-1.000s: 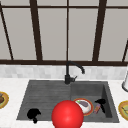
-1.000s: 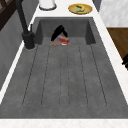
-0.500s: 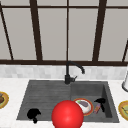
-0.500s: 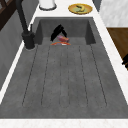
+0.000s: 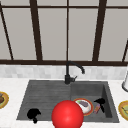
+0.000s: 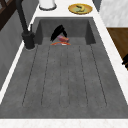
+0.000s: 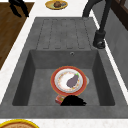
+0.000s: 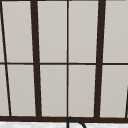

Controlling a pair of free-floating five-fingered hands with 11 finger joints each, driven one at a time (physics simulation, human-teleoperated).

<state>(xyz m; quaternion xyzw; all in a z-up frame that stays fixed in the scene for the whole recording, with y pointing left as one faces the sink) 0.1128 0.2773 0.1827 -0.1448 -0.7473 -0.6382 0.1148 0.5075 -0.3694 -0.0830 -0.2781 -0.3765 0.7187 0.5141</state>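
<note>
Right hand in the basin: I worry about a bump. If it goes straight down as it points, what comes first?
Likely the small pink item under the right hand, beside the plate; depth is unclear.

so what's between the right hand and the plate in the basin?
A small reddish object lies between the right hand and the plate in the front view. The right side view shows it beside the plate's rim, partly under the hand.

Left hand point(image 5: 33, 114) hangs low at the front left, fingers curled; right hand point(image 5: 100, 103) is lower right, fingers pointing down, grip unclear
</note>
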